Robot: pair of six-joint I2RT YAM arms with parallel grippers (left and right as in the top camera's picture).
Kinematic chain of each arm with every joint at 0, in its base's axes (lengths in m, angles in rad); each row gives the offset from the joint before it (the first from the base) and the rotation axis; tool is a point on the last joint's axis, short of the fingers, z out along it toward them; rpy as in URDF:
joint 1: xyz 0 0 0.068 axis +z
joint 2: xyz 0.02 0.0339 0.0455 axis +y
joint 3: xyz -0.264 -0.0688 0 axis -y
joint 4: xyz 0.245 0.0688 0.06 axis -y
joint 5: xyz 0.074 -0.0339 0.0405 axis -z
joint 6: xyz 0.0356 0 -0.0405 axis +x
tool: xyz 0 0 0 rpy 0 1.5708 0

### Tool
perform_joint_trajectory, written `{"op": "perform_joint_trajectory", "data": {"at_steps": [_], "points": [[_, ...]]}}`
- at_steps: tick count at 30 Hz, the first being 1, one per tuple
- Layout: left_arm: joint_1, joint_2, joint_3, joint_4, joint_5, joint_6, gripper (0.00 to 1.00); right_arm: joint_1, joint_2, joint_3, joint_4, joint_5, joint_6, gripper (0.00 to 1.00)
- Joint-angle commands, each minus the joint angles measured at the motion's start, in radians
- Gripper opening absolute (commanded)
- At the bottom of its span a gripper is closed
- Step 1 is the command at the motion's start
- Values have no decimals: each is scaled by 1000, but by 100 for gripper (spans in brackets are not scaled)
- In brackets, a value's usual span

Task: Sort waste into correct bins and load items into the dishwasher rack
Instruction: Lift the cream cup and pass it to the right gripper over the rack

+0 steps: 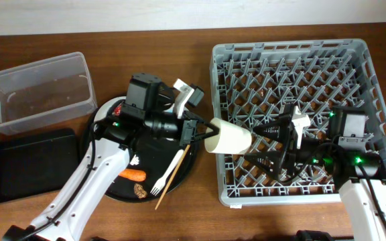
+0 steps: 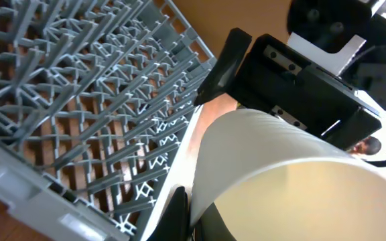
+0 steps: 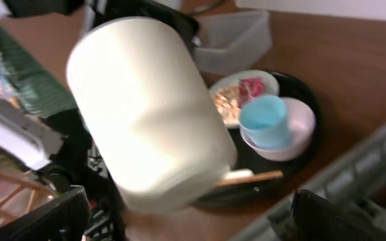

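Smooth cream-white cup (image 1: 228,138) hangs sideways, rim pinched by left end effector (image 1: 205,130); right end effector (image 1: 260,142) gapes wide.

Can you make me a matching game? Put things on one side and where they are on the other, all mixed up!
Things:
1. white cup
2. carrot
3. light-blue cup
4. clear tub

Places:
A. in the pink bowl
B. held by the left gripper
C. next to the flat black tray
D. on the round black tray

Pairs: 1-B, 2-D, 3-A, 4-C
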Motion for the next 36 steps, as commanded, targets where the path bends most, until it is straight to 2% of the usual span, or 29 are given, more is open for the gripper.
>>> {"op": "perform_joint_trajectory", "data": {"at_steps": [1,6,12,21,24,26,28,31,33,34,36], "points": [[-18,16,13,42,36,-72,0,-5,29,18,13,-105,-62,98],[-28,18,14,60,41,-92,0,-5,45,18,79,-210,-61,99],[-60,18,13,77,45,-141,1,-5,46,18,108,-212,-61,99],[-84,23,14,191,44,-207,0,-4,46,18,108,-220,-54,99],[-83,23,14,189,43,-207,0,-4,45,18,112,-228,-54,95],[-83,23,14,189,39,-207,1,-4,46,18,113,-228,-54,82],[-83,23,14,189,32,-207,1,-4,45,18,116,-228,-54,74],[-83,23,14,189,23,-207,1,-4,45,18,117,-228,-54,72],[-83,23,14,189,21,-207,8,-4,45,18,117,-228,-54,70],[-83,23,13,189,18,-207,20,-4,45,18,117,-228,-54,68],[-83,23,14,188,-5,-206,25,-5,45,18,117,-227,-54,65]]}}
